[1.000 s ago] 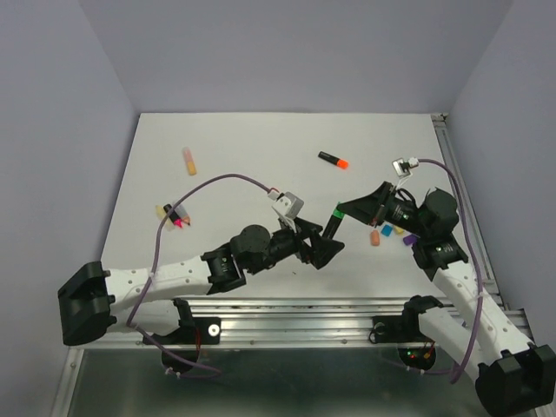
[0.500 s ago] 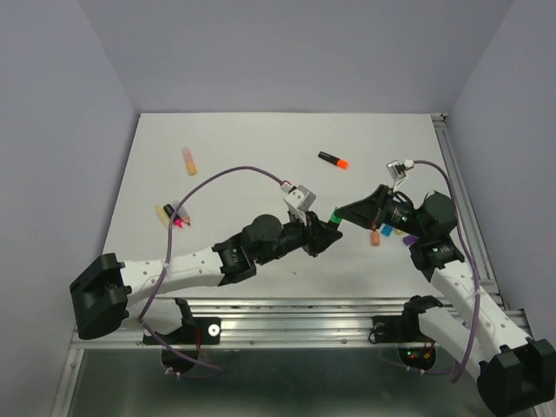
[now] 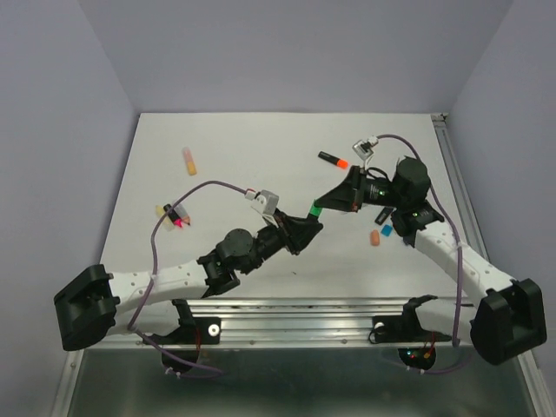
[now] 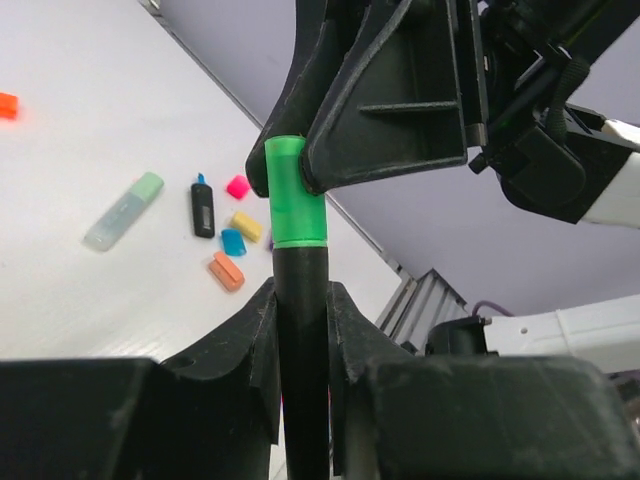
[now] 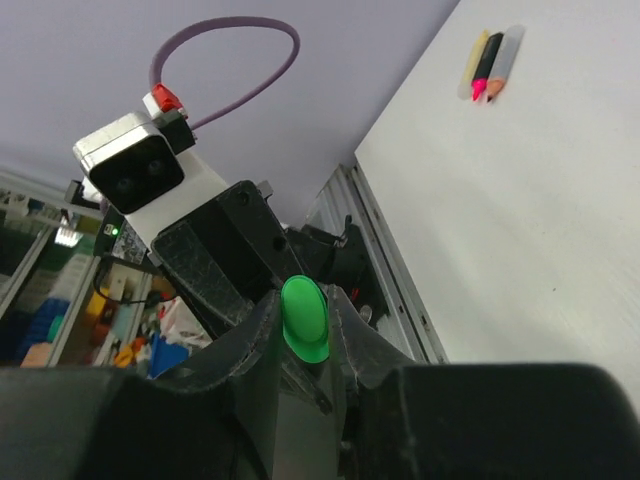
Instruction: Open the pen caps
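A black highlighter barrel (image 4: 303,330) with a green pen cap (image 4: 295,205) is held in the air between both arms. My left gripper (image 4: 302,300) is shut on the barrel just below the cap. My right gripper (image 5: 304,312) is shut on the green cap (image 5: 304,318), which still sits on the barrel's end. In the top view the green cap (image 3: 317,208) shows between the left gripper (image 3: 306,226) and the right gripper (image 3: 331,201), above the middle of the table.
An orange-capped black pen (image 3: 333,160) lies far centre and a pastel orange pen (image 3: 188,160) far left. Several pens (image 3: 174,215) lie at the left. Loose caps, among them an orange cap (image 3: 375,236), lie right of centre with a pastel green highlighter (image 4: 124,210).
My left gripper has shut on the barrel that the right gripper was holding by the cap. Both grippers have moved left and farther from the bases with the pen between them.
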`<state>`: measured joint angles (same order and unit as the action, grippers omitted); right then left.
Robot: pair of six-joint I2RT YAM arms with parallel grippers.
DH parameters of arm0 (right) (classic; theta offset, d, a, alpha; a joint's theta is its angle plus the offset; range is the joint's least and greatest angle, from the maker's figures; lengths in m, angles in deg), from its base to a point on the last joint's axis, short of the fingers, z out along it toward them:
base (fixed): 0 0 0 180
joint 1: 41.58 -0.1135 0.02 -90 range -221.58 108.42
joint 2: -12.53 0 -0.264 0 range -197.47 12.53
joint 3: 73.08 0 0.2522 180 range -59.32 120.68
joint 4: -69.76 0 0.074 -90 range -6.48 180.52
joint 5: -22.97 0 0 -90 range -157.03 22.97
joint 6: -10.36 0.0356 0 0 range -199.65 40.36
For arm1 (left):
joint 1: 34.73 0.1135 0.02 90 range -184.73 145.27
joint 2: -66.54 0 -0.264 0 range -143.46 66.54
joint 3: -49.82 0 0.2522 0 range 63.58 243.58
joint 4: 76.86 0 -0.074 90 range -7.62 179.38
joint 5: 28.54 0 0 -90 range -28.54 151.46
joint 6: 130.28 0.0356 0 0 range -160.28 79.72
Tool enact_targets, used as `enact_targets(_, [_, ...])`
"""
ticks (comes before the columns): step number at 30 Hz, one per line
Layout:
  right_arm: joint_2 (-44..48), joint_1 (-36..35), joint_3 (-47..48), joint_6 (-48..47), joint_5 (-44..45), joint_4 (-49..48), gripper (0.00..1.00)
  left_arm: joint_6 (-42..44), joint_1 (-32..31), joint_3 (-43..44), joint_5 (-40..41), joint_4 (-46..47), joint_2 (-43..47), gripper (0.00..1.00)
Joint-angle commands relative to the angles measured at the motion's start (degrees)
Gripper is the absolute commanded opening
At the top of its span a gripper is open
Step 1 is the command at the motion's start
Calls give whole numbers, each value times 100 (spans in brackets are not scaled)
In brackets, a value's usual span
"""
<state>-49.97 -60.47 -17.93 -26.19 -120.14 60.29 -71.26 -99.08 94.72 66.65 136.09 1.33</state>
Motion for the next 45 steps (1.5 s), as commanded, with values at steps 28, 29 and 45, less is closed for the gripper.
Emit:
enact_targets(28, [1126, -1160, -1062, -1231, 2241, -1026, 91, -426, -727, -424, 1097, 557, 615, 0])
enact_targets(29, [1126, -1230, -1106, -1267, 2347, -1061, 93, -470, -727, -398, 1150, 558, 606, 0])
enact_targets(45, [713, -1714, -1634, -257, 2718, -2915, 40, -848, -727, -389, 1704, 909, 404, 0])
